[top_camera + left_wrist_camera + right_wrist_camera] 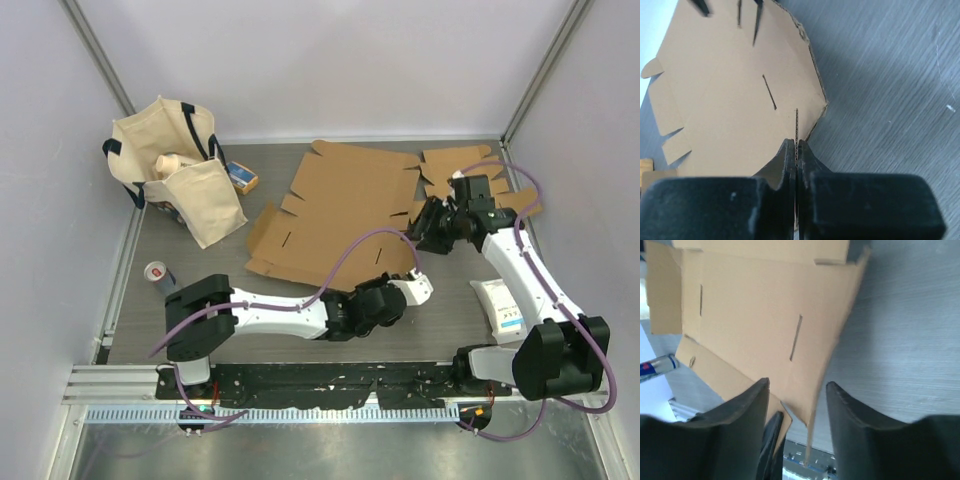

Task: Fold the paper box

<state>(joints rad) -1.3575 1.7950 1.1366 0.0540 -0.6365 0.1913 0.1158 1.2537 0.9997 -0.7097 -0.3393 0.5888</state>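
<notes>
The paper box is a flat brown cardboard blank [340, 215] lying in the middle of the table. My left gripper [414, 280] is shut on a raised flap at its near right corner. In the left wrist view the fingers [789, 155] pinch the thin corrugated edge, and the blank [730, 100] spreads away beyond them. My right gripper [428, 226] is open at the blank's right edge. In the right wrist view [797, 390] the lifted cardboard edge [765, 315] hangs between the jaws without being pinched. A left finger [772, 440] shows below.
A beige tote bag [175, 170] stands at the back left with a small blue-and-orange box [241, 177] beside it. A drink can [157, 272] stands near the left edge. A second cardboard piece [460, 165] lies at the back right. A white packet [500, 305] lies at the right.
</notes>
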